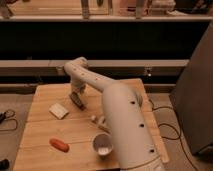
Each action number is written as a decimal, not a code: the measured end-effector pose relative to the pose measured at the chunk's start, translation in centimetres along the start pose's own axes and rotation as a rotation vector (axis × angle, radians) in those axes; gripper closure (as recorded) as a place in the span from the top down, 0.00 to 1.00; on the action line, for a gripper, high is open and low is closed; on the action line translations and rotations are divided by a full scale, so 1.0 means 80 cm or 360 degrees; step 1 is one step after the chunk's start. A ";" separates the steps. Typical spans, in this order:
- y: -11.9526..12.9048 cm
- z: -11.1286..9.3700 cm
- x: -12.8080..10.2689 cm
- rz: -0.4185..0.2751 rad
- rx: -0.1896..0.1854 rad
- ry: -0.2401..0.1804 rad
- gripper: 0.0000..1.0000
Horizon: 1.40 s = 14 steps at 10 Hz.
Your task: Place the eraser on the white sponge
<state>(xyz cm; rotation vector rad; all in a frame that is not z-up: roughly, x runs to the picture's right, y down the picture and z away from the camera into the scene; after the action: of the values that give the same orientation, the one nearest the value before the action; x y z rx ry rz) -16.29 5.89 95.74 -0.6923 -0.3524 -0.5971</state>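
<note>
Impossible to tell grip state of gripper (76, 96), low over the table's (42, 127) back left. At its tip, eraser (78, 102), near sponge (58, 110). Likely light, stiff, grippy: pinch across the narrow sides.

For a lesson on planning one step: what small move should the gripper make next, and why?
Probably carry the eraser a short way toward the white sponge. The gripper is down at the eraser, and the sponge lies bare just beside it, to the picture's left and nearer the camera. Whether the eraser is gripped doesn't show.
</note>
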 end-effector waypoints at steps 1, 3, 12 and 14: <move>0.000 0.005 0.000 0.0002 -0.0005 -0.0001 0.19; -0.003 0.009 0.001 -0.0009 -0.0011 -0.0006 0.41; -0.005 0.018 -0.010 -0.0025 -0.0021 0.0004 0.62; -0.007 0.002 -0.023 -0.0046 -0.0015 0.0019 0.42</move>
<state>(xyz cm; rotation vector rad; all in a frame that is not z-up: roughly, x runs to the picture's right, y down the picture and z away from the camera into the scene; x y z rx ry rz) -18.07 6.33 95.23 -0.6933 -0.3492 -0.6303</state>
